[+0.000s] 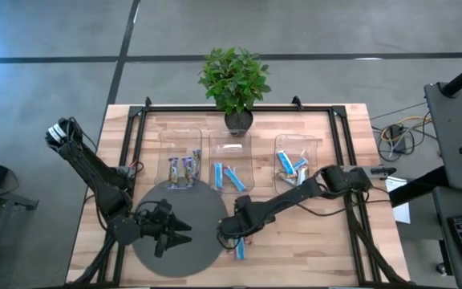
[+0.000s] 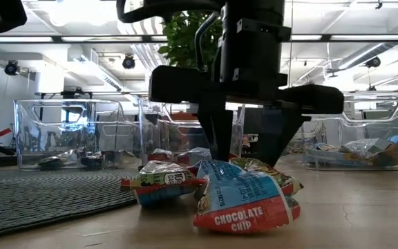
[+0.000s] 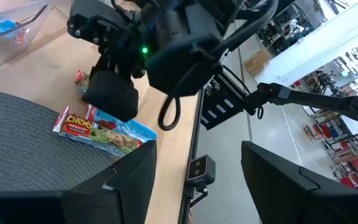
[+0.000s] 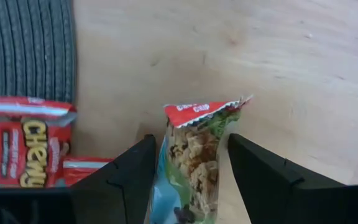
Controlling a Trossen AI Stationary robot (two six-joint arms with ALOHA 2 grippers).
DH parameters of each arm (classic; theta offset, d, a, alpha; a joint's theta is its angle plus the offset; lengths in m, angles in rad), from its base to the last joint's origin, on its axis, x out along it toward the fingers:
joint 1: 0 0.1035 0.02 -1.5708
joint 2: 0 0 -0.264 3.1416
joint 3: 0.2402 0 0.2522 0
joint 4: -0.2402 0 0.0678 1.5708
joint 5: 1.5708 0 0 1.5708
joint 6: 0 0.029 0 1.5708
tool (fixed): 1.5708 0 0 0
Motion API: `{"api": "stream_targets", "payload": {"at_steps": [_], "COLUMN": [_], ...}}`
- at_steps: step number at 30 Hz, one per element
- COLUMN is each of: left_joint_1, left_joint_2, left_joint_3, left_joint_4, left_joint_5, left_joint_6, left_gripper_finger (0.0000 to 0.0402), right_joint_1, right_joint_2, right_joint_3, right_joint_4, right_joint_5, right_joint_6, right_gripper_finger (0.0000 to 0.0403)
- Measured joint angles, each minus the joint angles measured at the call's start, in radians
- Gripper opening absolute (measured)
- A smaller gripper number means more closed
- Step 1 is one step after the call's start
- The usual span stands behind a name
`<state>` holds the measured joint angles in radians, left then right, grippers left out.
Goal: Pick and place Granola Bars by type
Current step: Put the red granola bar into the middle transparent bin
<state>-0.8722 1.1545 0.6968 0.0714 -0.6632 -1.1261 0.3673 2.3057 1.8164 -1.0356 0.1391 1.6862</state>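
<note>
Several loose Granola Bars lie on the wood just right of the dark round mat (image 1: 147, 205). My right gripper (image 4: 191, 180) points straight down over them, open, one finger on each side of a multicoloured bar (image 4: 194, 155) with a red end, which lies flat. A second bar (image 2: 163, 184) lies beside it, and a red "Chewy" bar (image 4: 27, 149) rests at the mat's edge. My left gripper (image 1: 179, 233) hovers open over the mat, holding nothing. My right gripper comes from above, pointing down, with its fingers (image 4: 123, 180) across the multicoloured bar's long sides (image 4: 219, 155), back from its red end. The bar lies flat on the table. I cannot tell whether the fingers touch it.
Three clear trays stand in a row at the far side: the left one (image 1: 171, 138) with dark bars, the middle one (image 1: 229, 144) with blue bars, the right one (image 1: 307, 144) with mixed-coloured bars. A potted plant (image 1: 235, 80) stands behind them. Black frame rails run along both table sides.
</note>
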Motion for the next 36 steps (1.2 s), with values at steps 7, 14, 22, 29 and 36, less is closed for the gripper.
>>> {"api": "stream_targets", "payload": {"at_steps": [7, 14, 22, 29, 36], "left_joint_1": [0.0, 0.0, 0.0, 0.001, 0.001], "left_joint_2": [0.0, 0.0, 0.0, 0.0, 0.0], "left_joint_3": [-0.001, -0.012, -0.018, -0.043, -0.05], "left_joint_4": [-0.009, -0.006, -0.002, -0.003, -0.003], "left_joint_5": [0.0, -0.006, -0.03, -0.09, -0.095], "left_joint_6": [0.0, -0.006, 0.001, -0.036, -0.078], "left_gripper_finger": [0.0216, 0.0216, 0.0216, 0.0216, 0.0216], "right_joint_1": [0.004, 0.005, 0.02, -0.154, -0.338], "right_joint_2": [0.005, -0.034, -0.251, -0.393, -0.38], "right_joint_3": [0.002, 0.01, 0.112, 0.106, 0.1], "right_joint_4": [-0.023, -0.051, -0.048, -0.046, -0.02], "right_joint_5": [-0.052, -0.082, 0.221, 0.357, 0.261], "right_joint_6": [-0.087, -0.131, -0.126, -0.344, -0.479], "right_gripper_finger": [0.016, 0.008, 0.0064, 0.0091, 0.0154]}}
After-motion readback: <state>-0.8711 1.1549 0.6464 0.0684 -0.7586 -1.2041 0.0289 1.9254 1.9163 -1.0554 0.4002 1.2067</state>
